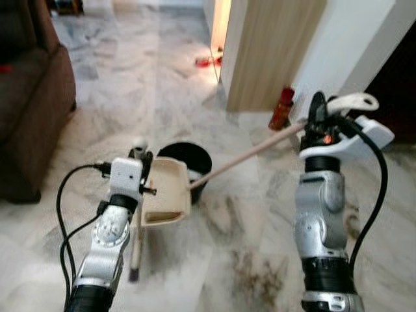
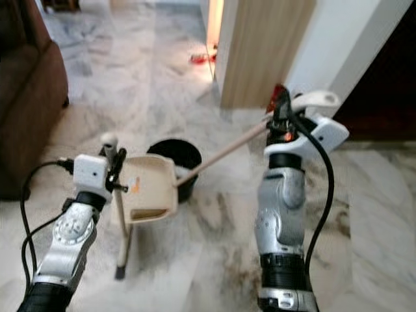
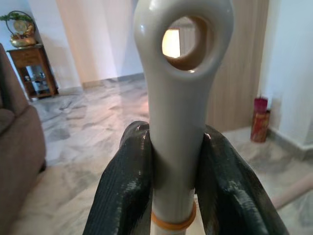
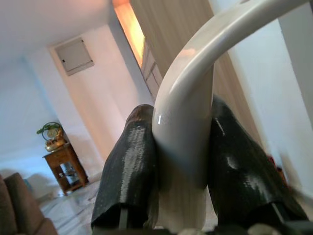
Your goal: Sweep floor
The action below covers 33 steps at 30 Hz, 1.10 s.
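**A:** Hands first: what grips what?

**B:** Left hand is clenched on the cream plastic broom handle, just under its hanging hole. Right hand is clamped on the curved white top of the long pale wooden dustpan stick.

**A:** Where do they sit relative to the round black bucket?

**B:** The cream dustpan tray hangs tilted just in front of the bucket, touching or overlapping its near rim. The stick's long axis slants from the right hand down past the bucket; its lower end is fixed to the tray.

**A:** So the next stroke?

**B:** Probably draws the broom toward the tray, across the grey-veined marble floor.
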Motion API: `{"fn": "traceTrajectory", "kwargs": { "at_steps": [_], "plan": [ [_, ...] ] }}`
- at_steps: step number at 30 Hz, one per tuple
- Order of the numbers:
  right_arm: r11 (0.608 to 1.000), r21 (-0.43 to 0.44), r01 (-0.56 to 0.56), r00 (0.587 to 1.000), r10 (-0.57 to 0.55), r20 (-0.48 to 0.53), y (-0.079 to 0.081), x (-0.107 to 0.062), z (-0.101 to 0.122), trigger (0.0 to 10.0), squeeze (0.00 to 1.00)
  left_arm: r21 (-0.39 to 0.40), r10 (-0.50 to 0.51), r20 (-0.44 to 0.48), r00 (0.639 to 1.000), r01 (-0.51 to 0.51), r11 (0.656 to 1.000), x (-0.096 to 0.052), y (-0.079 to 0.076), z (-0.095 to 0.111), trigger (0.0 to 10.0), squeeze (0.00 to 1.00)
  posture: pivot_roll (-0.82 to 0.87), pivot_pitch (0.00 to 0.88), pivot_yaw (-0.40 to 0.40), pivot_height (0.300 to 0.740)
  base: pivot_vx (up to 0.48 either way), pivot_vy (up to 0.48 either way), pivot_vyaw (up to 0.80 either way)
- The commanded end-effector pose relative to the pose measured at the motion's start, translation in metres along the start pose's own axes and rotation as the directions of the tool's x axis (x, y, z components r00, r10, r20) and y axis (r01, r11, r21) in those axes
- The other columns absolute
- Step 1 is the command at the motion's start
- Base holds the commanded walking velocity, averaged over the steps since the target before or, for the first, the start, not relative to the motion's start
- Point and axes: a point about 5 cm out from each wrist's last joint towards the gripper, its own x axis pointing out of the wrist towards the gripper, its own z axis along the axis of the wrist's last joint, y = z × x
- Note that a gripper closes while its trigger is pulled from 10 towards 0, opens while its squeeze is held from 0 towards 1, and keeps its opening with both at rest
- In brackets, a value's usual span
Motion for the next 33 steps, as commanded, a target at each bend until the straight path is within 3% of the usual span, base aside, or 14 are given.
{"fn": "traceTrajectory", "kwargs": {
  "at_steps": [1, 12, 33],
  "plan": [
    [0.999, 0.039, -0.036, 0.997, 0.033, 0.069, 0.0113, 0.0052, 0.0136, 10.0, 0.00, 0.021, 0.002, 0.051, 0.999, -0.003, 1.000, 0.0028, 0.0026, 0.0097, 10.0, 0.00, 0.22, 0.109, -0.110, 0.740, 0.266, 0.000, 0.00],
    [0.998, 0.029, -0.047, 0.997, 0.045, 0.059, 0.0127, 0.0051, 0.0130, 10.0, 0.00, 0.019, 0.001, 0.052, 0.999, -0.002, 1.000, 0.0029, 0.0024, 0.0099, 10.0, 0.00, 0.22, 0.109, -0.112, 0.740, 0.268, 0.000, 0.28],
    [0.997, 0.042, -0.060, 0.996, 0.057, 0.067, 0.0155, 0.0061, 0.0156, 10.0, 0.00, 0.020, 0.003, 0.055, 0.998, -0.004, 1.000, 0.0031, 0.0026, 0.0102, 10.0, 0.00, 0.22, 0.107, -0.114, 0.740, 0.266, 0.000, 0.00]
  ]
}}
